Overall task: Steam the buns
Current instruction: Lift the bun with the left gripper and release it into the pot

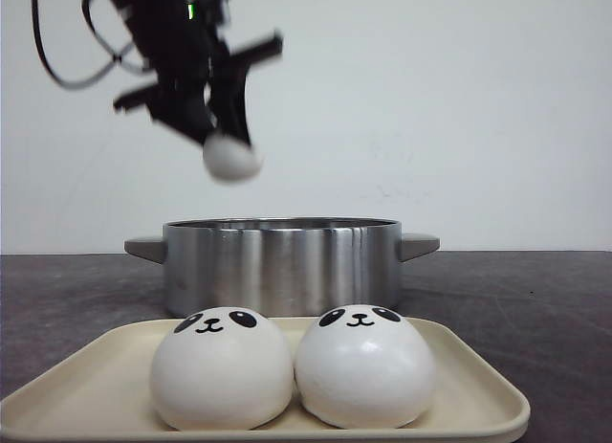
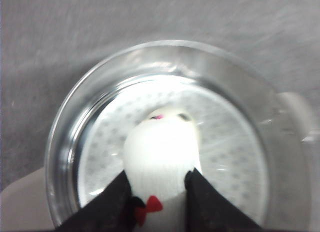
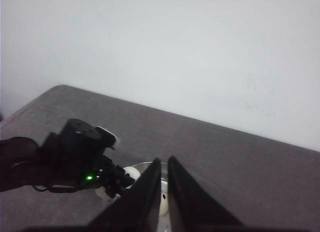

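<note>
Steel pot: shiny, grey stub handles on both sides, sits on the dark grey table just behind the tray. From the left wrist cam you can see a perforated steamer plate at the bottom of it.
Tray: cream-coloured, rounded corners, nearest thing to the front camera.
Buns on tray: two of them side by side, basically touching. Left bun and right bun, both with the panda face pointing up and toward the camera.
Held bun: up in the air over the left part of the pot, clear of the rim. A bit motion-blurred in the front view. Wrist cam shows it hanging right above the steamer plate, with a small red mark on the part between the fingers.
Left gripper: black fingers clamped on either side of the held bun, tilted down from the upper left.
Right gripper: only shows in its own wrist cam, fingers nearly together with just a thin sliver of gap, nothing between them. It's up high, looking down past the left arm at the pot.
Other white blob: something pale and rounded peeks out right beside the right fingers down at the pot, can't really tell what it is.
Background: plain white wall.
</note>
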Controlling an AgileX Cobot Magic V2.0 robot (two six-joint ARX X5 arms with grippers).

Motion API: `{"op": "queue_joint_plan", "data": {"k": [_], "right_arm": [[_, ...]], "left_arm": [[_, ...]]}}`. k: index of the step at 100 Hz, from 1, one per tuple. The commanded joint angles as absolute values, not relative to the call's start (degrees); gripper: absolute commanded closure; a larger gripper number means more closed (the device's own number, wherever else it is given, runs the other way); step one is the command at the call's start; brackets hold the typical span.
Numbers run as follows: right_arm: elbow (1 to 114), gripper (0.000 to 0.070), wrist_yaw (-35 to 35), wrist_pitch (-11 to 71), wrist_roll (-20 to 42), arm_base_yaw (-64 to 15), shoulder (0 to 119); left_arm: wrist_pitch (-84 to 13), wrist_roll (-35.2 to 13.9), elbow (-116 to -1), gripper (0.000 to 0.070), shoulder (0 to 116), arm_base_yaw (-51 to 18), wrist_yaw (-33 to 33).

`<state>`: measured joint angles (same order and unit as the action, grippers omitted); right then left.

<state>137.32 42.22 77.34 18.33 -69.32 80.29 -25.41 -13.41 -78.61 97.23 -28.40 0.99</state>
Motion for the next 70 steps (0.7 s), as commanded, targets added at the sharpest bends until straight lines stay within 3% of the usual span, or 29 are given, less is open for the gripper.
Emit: {"op": "queue_joint_plan", "data": {"k": [1,24,30,35,44,49,53,70], "right_arm": [[138.63,0.0683,42.44,81.47,18.76,-70.11,81.34],[138.63,0.0683,42.46,81.47,18.79,-70.11,82.02],[138.63,0.0683,42.46,81.47,18.79,-70.11,82.02],[138.63,0.0683,42.46,81.47,18.79,-70.11,82.0],[138.63,0.0683,42.44,81.47,18.83,-70.13,81.95],[138.63,0.0683,42.44,81.47,18.83,-70.13,81.95],[138.63,0.0683,42.41,81.47,18.81,-70.13,81.95],[138.23,0.0683,42.46,81.47,18.06,-70.11,81.97]], "left_arm": [[-24.16,-12.67,-80.16,0.0689,100.47,-28.12,0.73],[-18.55,-13.06,-80.16,0.0681,107.57,-26.37,0.8],[-17.19,-13.34,-80.16,0.0648,108.77,-26.09,0.82],[-16.25,-14.41,-80.16,0.0553,109.4,-25.98,0.8],[-14.63,-15.7,-80.16,0.0271,109.75,-25.82,0.8],[-13.76,-15.7,-80.16,0.0168,109.75,-25.82,0.82],[-13.21,-15.68,-80.16,0.014,109.75,-25.82,0.82],[-14.24,-15.84,-80.2,0.0143,108.9,-25.54,0.86]]}}
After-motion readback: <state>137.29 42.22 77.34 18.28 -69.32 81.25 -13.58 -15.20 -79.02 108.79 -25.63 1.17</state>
